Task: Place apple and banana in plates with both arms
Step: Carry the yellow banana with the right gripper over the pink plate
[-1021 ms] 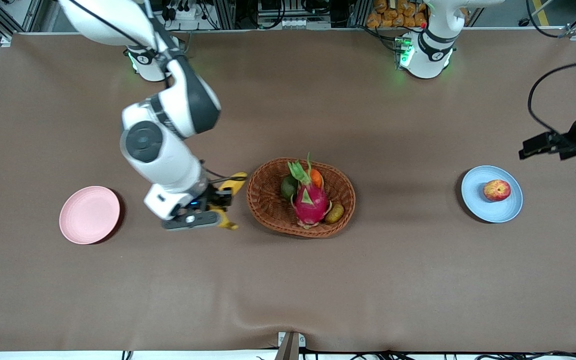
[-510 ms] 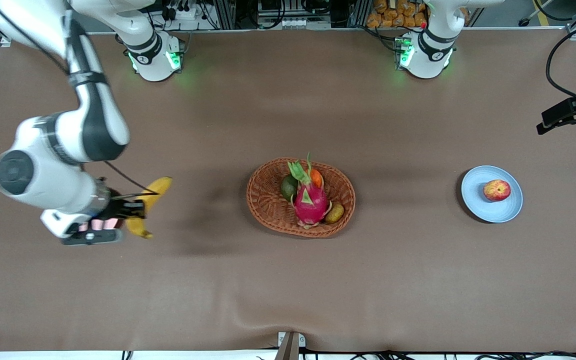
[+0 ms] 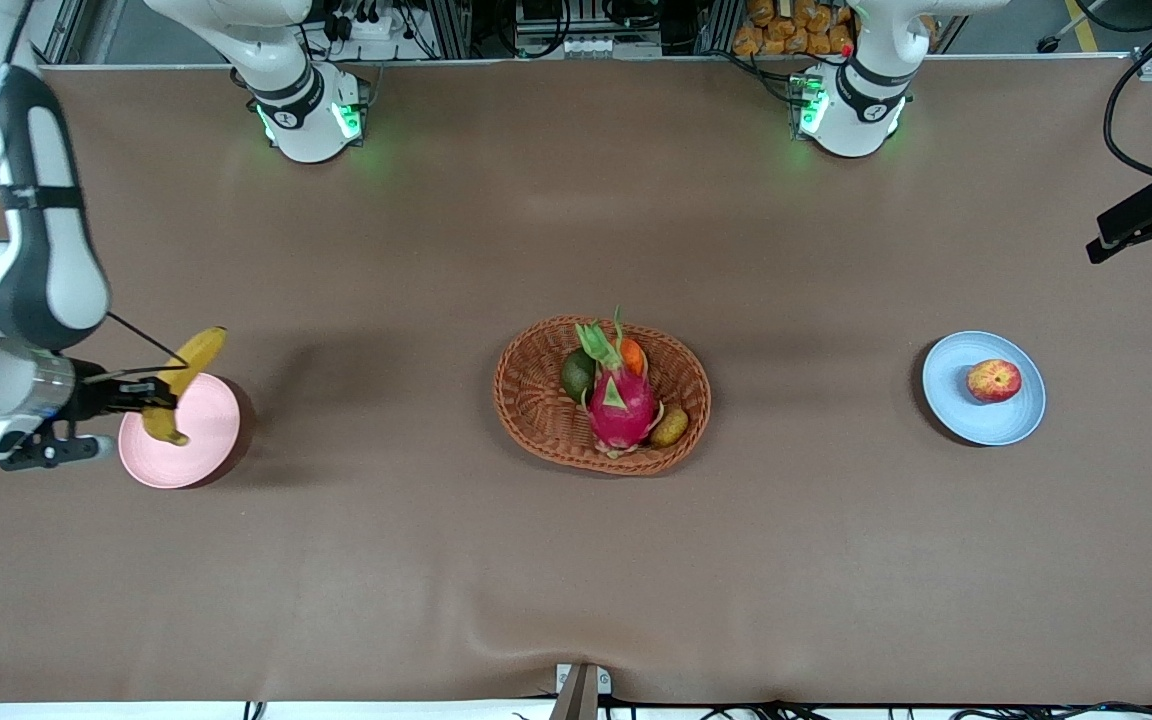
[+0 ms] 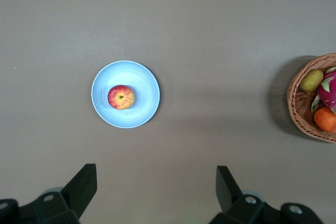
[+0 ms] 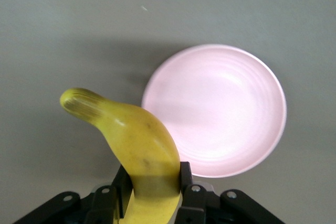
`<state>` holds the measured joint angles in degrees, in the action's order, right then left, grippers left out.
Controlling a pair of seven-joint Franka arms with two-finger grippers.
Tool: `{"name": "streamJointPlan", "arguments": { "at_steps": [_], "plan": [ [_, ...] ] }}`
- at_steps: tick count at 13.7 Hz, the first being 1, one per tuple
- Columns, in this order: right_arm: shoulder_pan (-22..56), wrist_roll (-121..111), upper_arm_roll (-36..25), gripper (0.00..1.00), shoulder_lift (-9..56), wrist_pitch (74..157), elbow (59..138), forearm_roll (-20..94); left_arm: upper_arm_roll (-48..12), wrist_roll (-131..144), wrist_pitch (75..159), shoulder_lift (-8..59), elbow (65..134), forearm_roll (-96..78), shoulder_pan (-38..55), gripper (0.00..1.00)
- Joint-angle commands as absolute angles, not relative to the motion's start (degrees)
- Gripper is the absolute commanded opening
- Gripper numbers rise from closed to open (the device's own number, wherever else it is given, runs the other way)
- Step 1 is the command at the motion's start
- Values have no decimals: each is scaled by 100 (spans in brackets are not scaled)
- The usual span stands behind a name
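Note:
My right gripper (image 3: 149, 397) is shut on the yellow banana (image 3: 183, 383) around its middle and holds it in the air over the edge of the pale pink plate (image 3: 204, 440). In the right wrist view the banana (image 5: 137, 142) sits clamped between the fingers, with the bare pink plate (image 5: 223, 109) below. The red and yellow apple (image 3: 994, 381) lies in the light blue plate (image 3: 948, 402). My left gripper (image 3: 1148, 222) hangs open and empty over the left arm's end of the table. Its wrist view shows the apple (image 4: 121, 97) in the blue plate (image 4: 146, 104) and its own spread jaws (image 4: 156, 182).
A brown wicker basket (image 3: 536, 420) stands mid-table, holding a magenta dragon fruit (image 3: 621, 400), a small orange fruit, a dark green fruit and a brownish one. The basket's rim (image 4: 296, 116) shows at the edge of the left wrist view. Both arm bases glow green.
The right arm has carried the banana from beside the basket toward the right arm's end of the table, to over the pink plate. The left gripper has drifted away from the blue plate.

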<state>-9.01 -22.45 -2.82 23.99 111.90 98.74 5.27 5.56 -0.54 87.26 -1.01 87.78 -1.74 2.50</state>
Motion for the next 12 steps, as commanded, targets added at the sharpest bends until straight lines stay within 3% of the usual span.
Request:
{"name": "streamJointPlan", "arguments": {
  "at_steps": [1, 8, 12],
  "plan": [
    [-1168, -2697, -141, 14, 2627, 11285, 9853, 466, 519, 140, 8561, -193, 8728, -132, 272, 100],
    [-1265, -2970, -141, 19, 3005, 11294, 9800, 448, 492, 184, 8534, -176, 8745, -132, 272, 100],
    [-1266, -3058, -141, 30, 3321, 11417, 9415, 439, 352, 482, 8499, -141, 8736, -132, 273, 100]
  ]
}}
